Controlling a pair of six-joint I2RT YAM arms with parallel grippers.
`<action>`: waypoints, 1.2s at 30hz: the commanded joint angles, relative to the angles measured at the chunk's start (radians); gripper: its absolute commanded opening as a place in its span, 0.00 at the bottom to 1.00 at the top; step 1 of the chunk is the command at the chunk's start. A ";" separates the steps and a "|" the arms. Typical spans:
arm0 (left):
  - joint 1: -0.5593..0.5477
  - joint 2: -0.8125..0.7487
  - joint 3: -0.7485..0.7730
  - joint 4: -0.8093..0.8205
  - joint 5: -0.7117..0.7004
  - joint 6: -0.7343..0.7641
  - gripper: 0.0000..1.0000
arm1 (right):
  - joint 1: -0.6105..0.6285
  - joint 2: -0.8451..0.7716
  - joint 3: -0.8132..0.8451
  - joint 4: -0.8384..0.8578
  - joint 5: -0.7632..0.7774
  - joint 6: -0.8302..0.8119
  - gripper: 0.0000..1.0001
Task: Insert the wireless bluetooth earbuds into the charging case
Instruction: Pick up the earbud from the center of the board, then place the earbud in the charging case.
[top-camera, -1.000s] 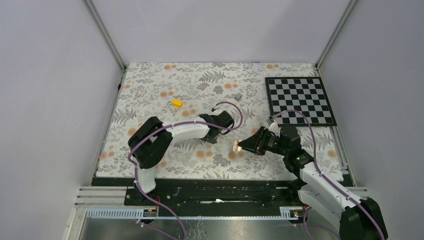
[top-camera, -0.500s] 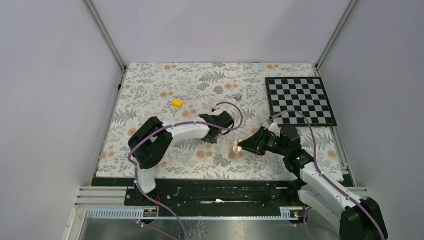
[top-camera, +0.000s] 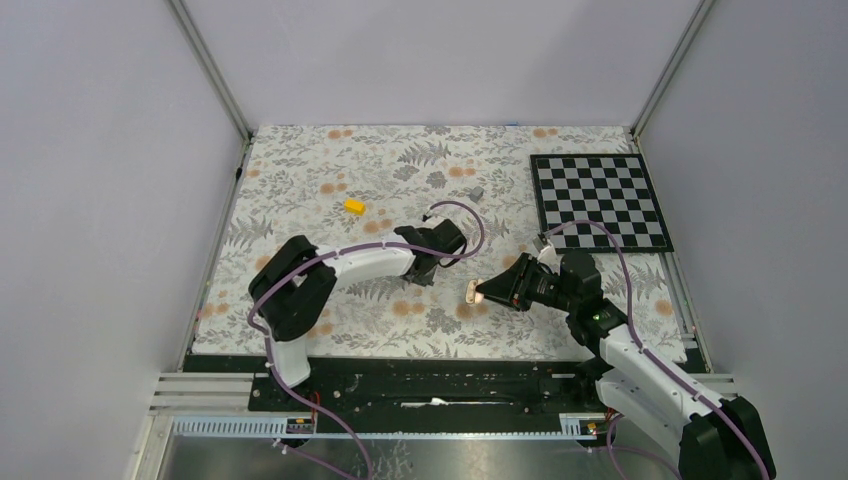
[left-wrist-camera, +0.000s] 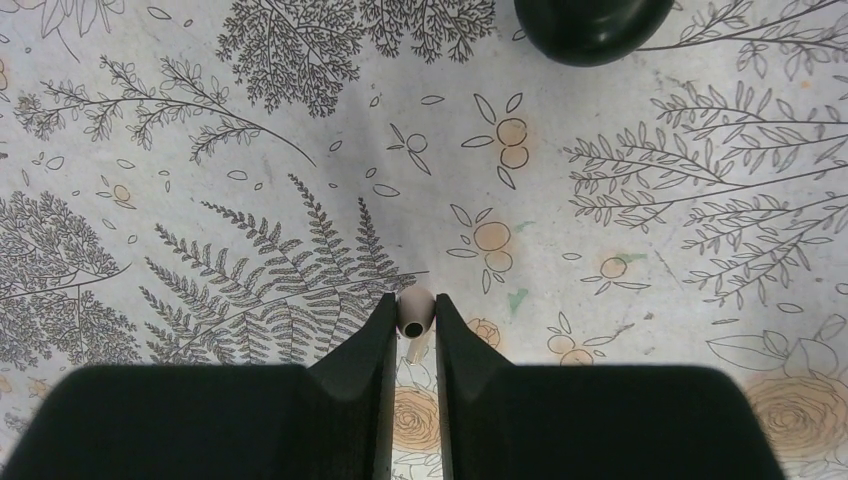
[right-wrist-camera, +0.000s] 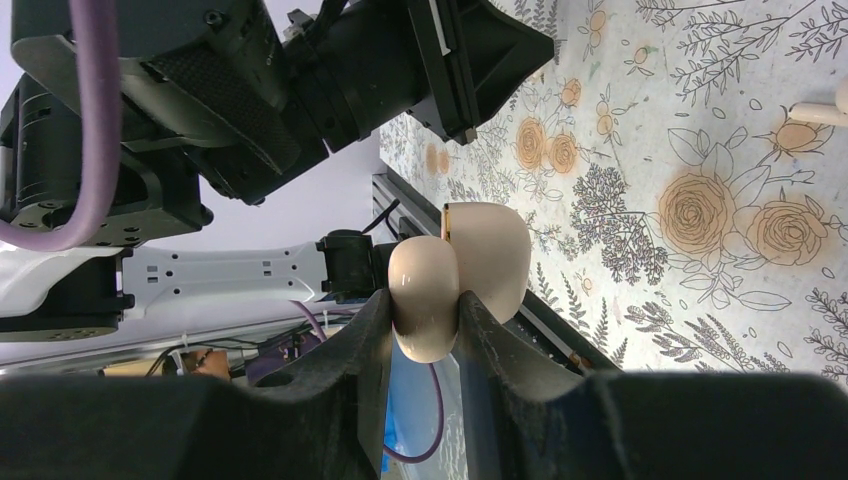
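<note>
On matte flower-printed cloth (left-wrist-camera: 200, 150), pinching a small, smooth beige earbud (left-wrist-camera: 414, 312) between the nearly closed black fingers (left-wrist-camera: 360, 365) of the left gripper (left-wrist-camera: 414, 305); nearby, clamping the glossy, rounded, hinged-open beige charging case (right-wrist-camera: 492, 250) in the right gripper (right-wrist-camera: 425, 300).

Robot lab test cell, grey walls (top-camera: 100, 200), aluminium frame (top-camera: 210, 70), checkerboard (top-camera: 600, 200), floral tabletop (top-camera: 400, 160)

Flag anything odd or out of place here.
Nothing damaged or spilled. Only oddity: the right tool holds the open case tipped on its side, not upright. The left tool pinches one earbud on the cloth; a second earbud lies loose.
</note>
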 joint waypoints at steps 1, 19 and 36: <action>-0.003 -0.059 0.035 -0.004 0.017 -0.001 0.00 | -0.002 -0.021 -0.003 0.037 -0.015 0.009 0.00; -0.002 -0.483 -0.046 0.385 0.194 0.070 0.00 | -0.003 0.051 -0.040 0.228 -0.139 0.026 0.00; -0.002 -0.874 -0.605 1.253 0.588 0.266 0.00 | -0.017 0.278 -0.081 0.882 -0.252 0.298 0.00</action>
